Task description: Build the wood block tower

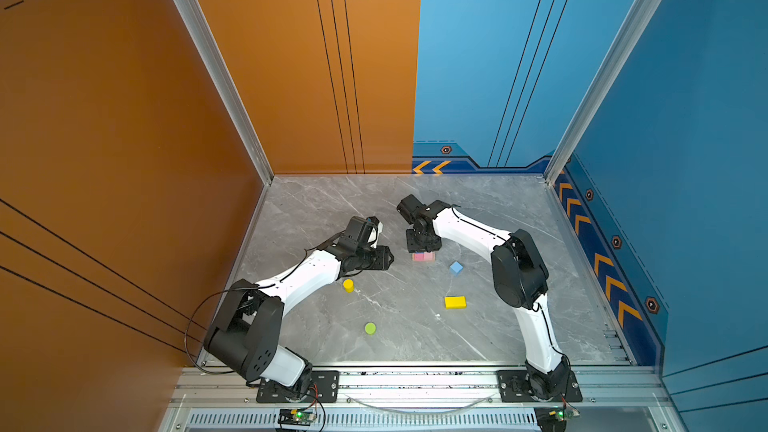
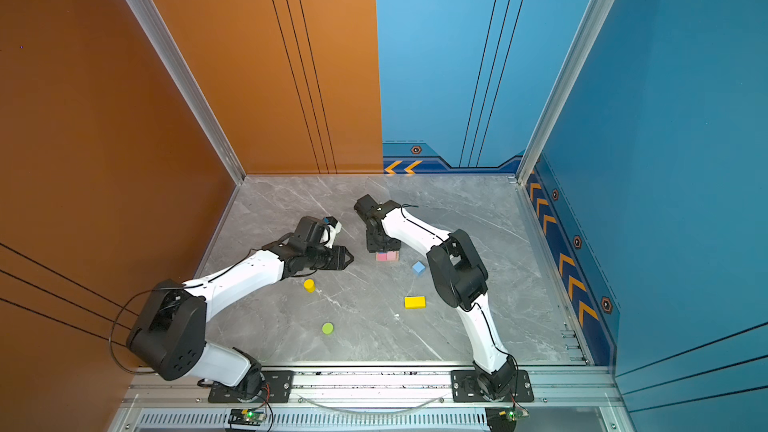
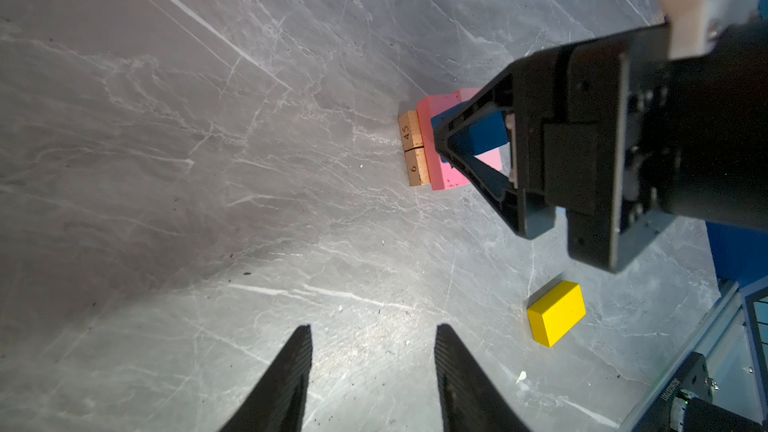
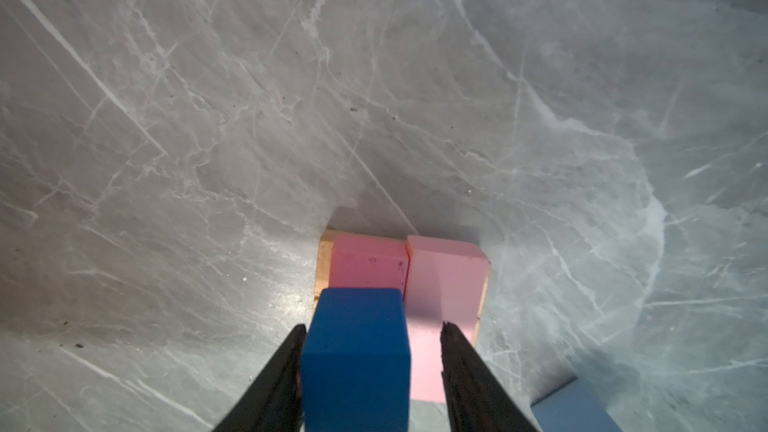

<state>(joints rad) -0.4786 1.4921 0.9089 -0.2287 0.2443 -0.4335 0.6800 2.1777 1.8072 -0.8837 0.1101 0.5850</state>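
On the tan planks (image 3: 411, 135), numbers show only from the left wrist.

2 planks (image 3: 413, 147) lie side by side on the table (image 1: 332, 209); 2 bars (image 4: 370, 263) rest on them, 1 cube (image 4: 355, 338) atop a bar. Right: second cube (image 1: 456, 268), brick (image 1: 455, 302) nearer. Left: far cylinder (image 1: 348, 285), near cylinder (image 1: 370, 328).

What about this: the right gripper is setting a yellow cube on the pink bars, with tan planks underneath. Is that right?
Not quite: the cube is dark blue, not yellow. The right wrist view shows the right gripper setting the dark-blue cube on the pink bars, with the tan planks underneath.
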